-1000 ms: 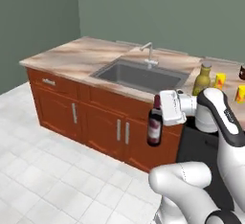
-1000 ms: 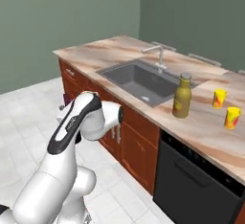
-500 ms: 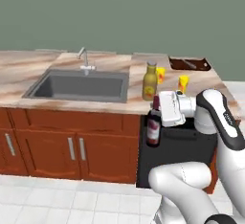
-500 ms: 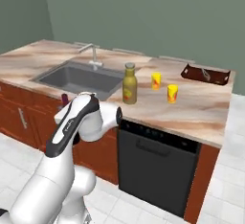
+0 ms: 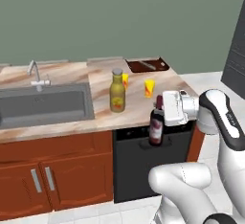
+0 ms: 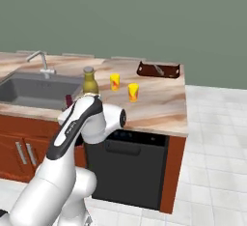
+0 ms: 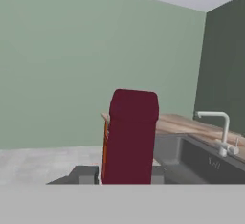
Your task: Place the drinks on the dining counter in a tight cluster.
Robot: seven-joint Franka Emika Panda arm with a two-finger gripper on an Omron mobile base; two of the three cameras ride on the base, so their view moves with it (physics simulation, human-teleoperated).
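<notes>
You are looking at two small yellow cups (image 5: 150, 87) sitting near each other on the marble — one partly hidden. A dark tray (image 5: 147, 65) is lying at the far edge. A black dishwasher (image 6: 126, 169) and wooden cabinet doors (image 5: 43, 182) are facing you — white floor tiles (image 6: 212, 143) beyond.

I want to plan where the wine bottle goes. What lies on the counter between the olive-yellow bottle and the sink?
In the left base view, bare marbled counter lies between the olive-yellow bottle and the sink; nothing stands there.
</notes>
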